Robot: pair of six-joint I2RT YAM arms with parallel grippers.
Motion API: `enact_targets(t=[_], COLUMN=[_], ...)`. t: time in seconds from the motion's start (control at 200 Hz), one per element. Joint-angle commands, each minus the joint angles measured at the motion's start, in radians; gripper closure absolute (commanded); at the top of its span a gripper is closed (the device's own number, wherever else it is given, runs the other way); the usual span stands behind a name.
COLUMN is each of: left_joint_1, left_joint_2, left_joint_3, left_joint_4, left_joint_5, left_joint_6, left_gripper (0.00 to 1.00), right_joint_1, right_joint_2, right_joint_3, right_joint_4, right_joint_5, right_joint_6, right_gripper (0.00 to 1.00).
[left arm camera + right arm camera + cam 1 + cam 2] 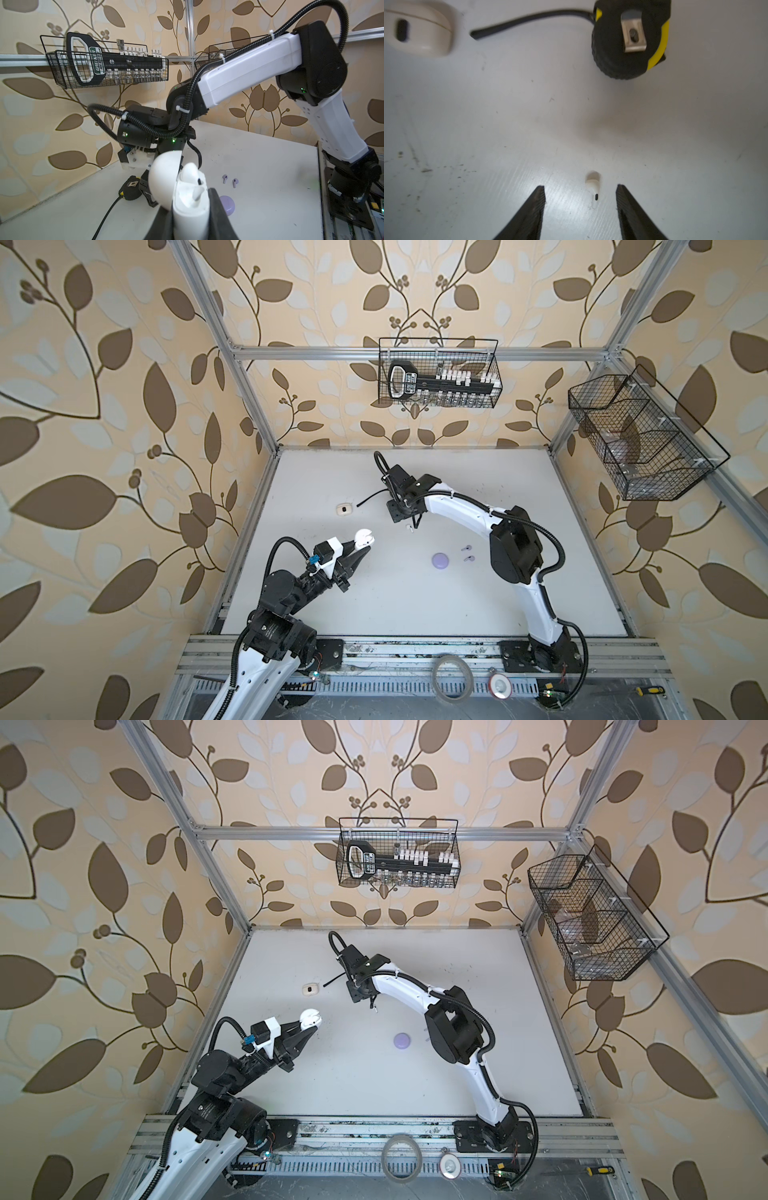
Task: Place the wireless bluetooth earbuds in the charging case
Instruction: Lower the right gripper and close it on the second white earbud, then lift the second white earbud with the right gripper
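Grip first: my left gripper (360,548) is clamped narrow on the body of the white charging case (191,218) and holds it up off the desk (395,605), on the left side in both top views. Its lid (164,182) is swung open, and in the left wrist view one white bud (190,173) is seated inside.

My right gripper (580,186) points down at the desk near the middle, jaws partly spread and holding nothing. The loose white earbud (592,182) lies flat on the desk in the gap between the tips. It touches neither and is closer to one tip than the other.

A black and yellow tape measure (629,39) rests on the desk just past that bud, mostly hidden under my right wrist in both top views. The cream case (344,509) sits shut further left, apart from everything else.

Nearer my right arm's base, the lavender case (440,561) lies closed. The two lavender earbuds (466,548) lie on the desk just beside it, not touching it.
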State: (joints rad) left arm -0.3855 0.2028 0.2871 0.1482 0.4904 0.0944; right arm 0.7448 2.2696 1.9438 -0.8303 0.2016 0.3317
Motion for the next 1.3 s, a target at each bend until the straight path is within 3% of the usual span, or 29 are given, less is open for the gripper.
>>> enact_targets(t=[0.0,0.435,1.3], left_joint_1=[-0.001,-0.001,-0.001], left_joint_2=[-0.01,-0.017,-0.017], left_joint_3=[0.047,0.039,0.035], left_joint_4=[0.027,0.028,0.028], left_joint_5=[0.01,0.01,0.005], left_joint_6=[0.006,0.001,0.0], left_gripper=[1.0,1.0,1.0], right_joint_1=[-0.011,-0.043,-0.045], right_joint_2=[0.033,0.085,0.103], right_joint_3=[0.03,0.034,0.02], right_joint_4=[-0.08,-0.086,-0.093], right_joint_5=[-0.003,-0.102,-0.109], right_joint_6=[-0.019,-0.025,-0.023], right_gripper=[0.44,0.51,0.73])
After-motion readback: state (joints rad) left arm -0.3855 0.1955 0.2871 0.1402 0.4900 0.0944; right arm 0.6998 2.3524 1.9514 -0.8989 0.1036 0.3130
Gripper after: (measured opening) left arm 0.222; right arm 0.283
